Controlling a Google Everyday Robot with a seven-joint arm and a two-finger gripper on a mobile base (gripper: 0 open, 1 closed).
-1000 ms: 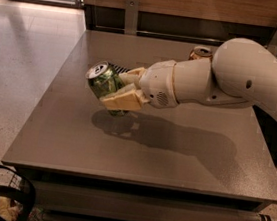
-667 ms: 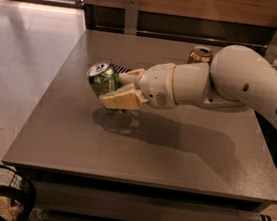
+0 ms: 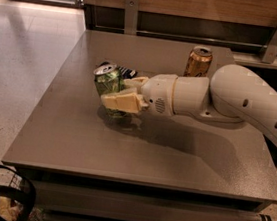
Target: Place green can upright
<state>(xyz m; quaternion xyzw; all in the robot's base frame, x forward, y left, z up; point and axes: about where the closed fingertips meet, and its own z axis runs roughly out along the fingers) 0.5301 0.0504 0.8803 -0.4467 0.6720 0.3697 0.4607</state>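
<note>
office break area, likely: grey counter (image 3: 69, 139), wood-panel wall (image 3: 192, 1), polished floor (image 3: 26, 43). claw (image 3: 117, 91) mid-counter, clamped on green can (image 3: 107, 80).

High near-side view, angled down, fingers (image 3: 122, 102) centre-left

Green can (image 3: 108, 81) goes from tilted, top leaning left, to near upright in the gripper (image 3: 118, 91), and we now see its silver top facing up. It's also lower: before it hung clear above the table (image 3: 123, 151), now its base is down at the surface. We can't confirm contact. The gripper, clamped across the can's side, sits lower, left of table centre. The arm (image 3: 240, 100) drops too, so we see most of the orange-gold can (image 3: 198, 63) behind it, not just the rim.
</note>
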